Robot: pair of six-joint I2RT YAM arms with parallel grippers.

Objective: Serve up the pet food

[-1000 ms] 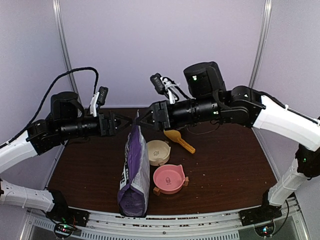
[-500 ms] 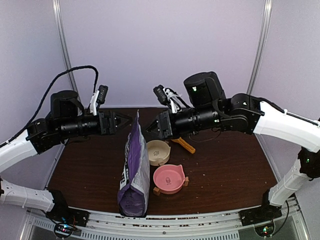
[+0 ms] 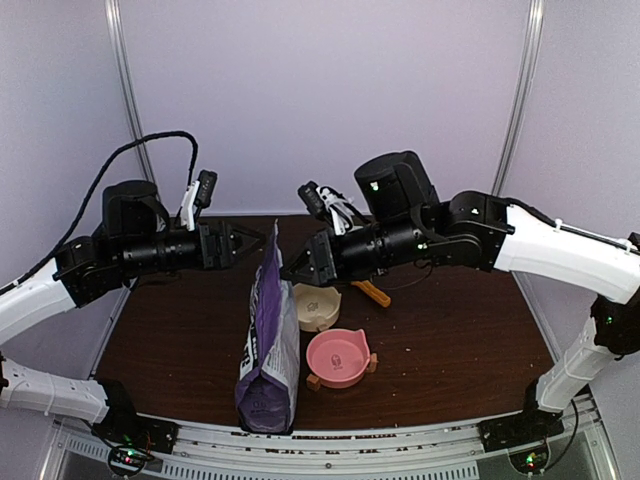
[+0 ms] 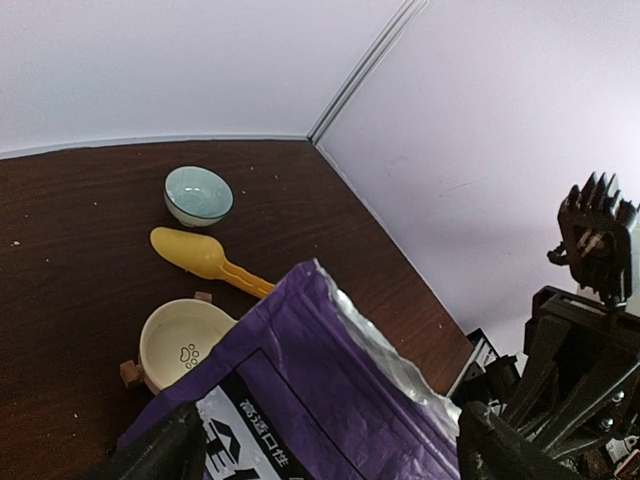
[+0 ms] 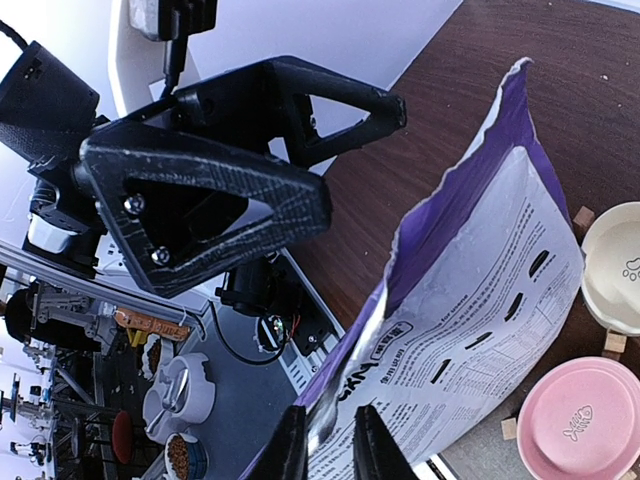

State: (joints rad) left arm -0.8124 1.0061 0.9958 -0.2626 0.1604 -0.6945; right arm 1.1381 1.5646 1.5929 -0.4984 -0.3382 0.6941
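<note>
While my right tool (image 5: 327, 440) was closing on the bag's rim and my left tool (image 3: 250, 243) hung spread mid-left, the pet food lay unseen, presumably inside; a slipping pinch could spill it over the worktop (image 3: 450, 330).

I see the bag (image 3: 268, 340) as glossy printed plastic film with a silvery foil lining. The worktop (image 3: 450, 330) is dark wood grain, low sheen. The scoop (image 4: 200, 255) is smooth yellow plastic; the left hand (image 3: 258, 243), matt black plastic. The teal bowl (image 4: 198, 195) looks glazed.
</note>
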